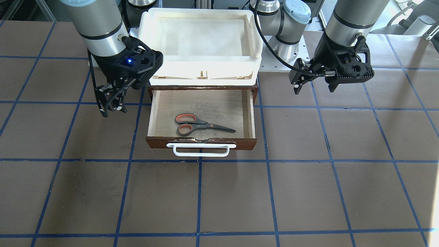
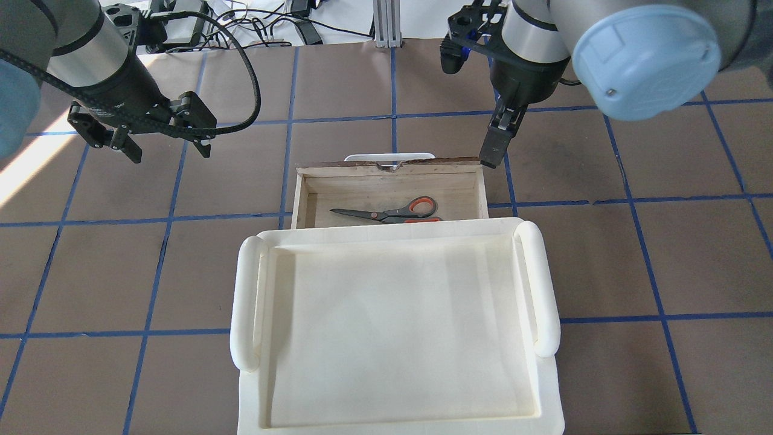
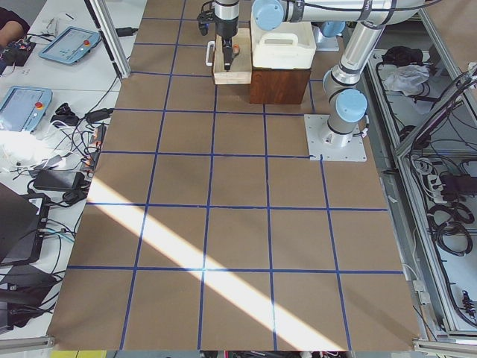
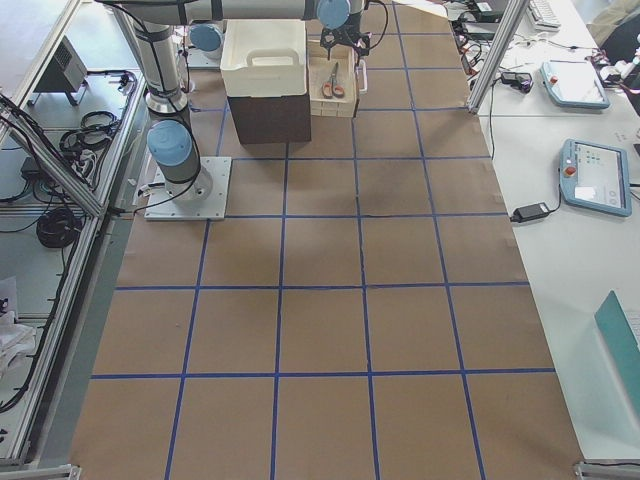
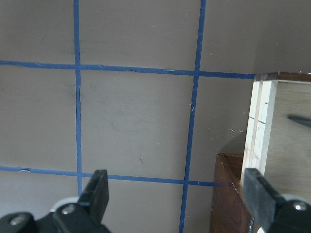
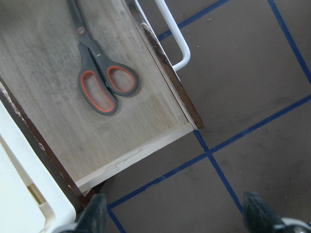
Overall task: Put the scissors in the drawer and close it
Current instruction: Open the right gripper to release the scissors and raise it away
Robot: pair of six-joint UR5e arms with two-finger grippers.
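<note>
The scissors (image 1: 202, 125) lie flat inside the open drawer (image 1: 252, 113), with the red-orange and grey handles toward my right arm's side. They also show in the overhead view (image 2: 392, 211) and the right wrist view (image 6: 99, 82). The drawer's white bar handle (image 1: 199, 150) faces away from me. My right gripper (image 1: 111, 108) hangs open and empty just beside the drawer's front corner (image 6: 194, 124), above the table. My left gripper (image 2: 169, 151) is open and empty above the table, well off the drawer's other side; its wrist view shows the drawer's side wall (image 5: 260, 126).
A cream-white plastic tray (image 2: 247, 302) sits on top of the dark brown cabinet (image 3: 279, 83) that the drawer slides out of. The brown table mat with its blue tape grid (image 1: 219, 192) lies around it. Operator desks with tablets (image 4: 590, 180) stand beyond the table edge.
</note>
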